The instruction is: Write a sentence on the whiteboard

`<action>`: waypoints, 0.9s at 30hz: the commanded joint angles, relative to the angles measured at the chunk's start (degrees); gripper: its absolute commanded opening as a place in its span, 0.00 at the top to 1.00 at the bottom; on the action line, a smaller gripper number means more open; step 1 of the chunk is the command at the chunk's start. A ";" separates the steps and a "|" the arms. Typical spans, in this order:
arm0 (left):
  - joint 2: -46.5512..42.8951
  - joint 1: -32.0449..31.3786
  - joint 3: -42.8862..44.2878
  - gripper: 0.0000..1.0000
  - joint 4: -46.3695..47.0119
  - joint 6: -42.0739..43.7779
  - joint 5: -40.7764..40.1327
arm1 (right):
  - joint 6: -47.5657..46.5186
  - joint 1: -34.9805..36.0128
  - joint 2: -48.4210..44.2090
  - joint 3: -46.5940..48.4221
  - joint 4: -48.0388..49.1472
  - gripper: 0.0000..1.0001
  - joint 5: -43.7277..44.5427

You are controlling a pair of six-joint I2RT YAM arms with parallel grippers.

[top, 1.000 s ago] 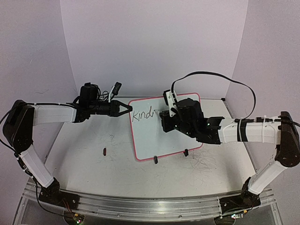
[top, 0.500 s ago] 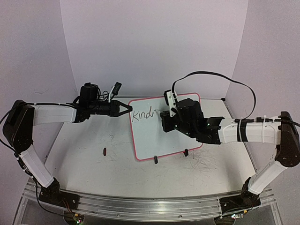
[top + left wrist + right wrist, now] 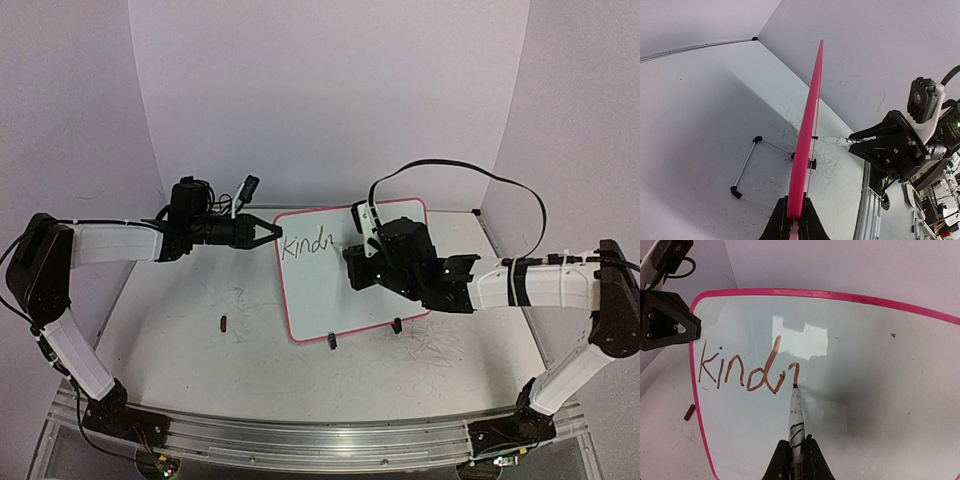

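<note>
Right jaws, clenched on the marker point(image 3: 795, 412), had just finished "n", tip ahead apparently touching; the sentence point(image 3: 747, 367) read "kindn", mostly unwritten. Left jaws pinched the whiteboard point(image 3: 807, 125) between them.

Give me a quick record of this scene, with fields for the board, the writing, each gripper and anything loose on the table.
board: whiteboard with a pink frame, standing on two black feet
writing: sentence reads "kindn" at the board's top left, unfinished
left gripper: shut on the whiteboard's side edge
right gripper: shut on a marker, tip at the end of the last letter
loose item: small dark piece on the table, left of the board
</note>
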 commanded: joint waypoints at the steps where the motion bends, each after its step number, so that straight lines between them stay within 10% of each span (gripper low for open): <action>1: -2.34 -0.51 -0.04 1.00 0.99 1.46 0.51 | 1.25 -0.23 -0.99 -1.15 -2.50 1.00 -0.38; 27: -2.85 -0.51 -0.20 1.00 1.01 1.57 0.34 | 0.28 -1.77 -3.45 0.40 0.96 1.00 -2.80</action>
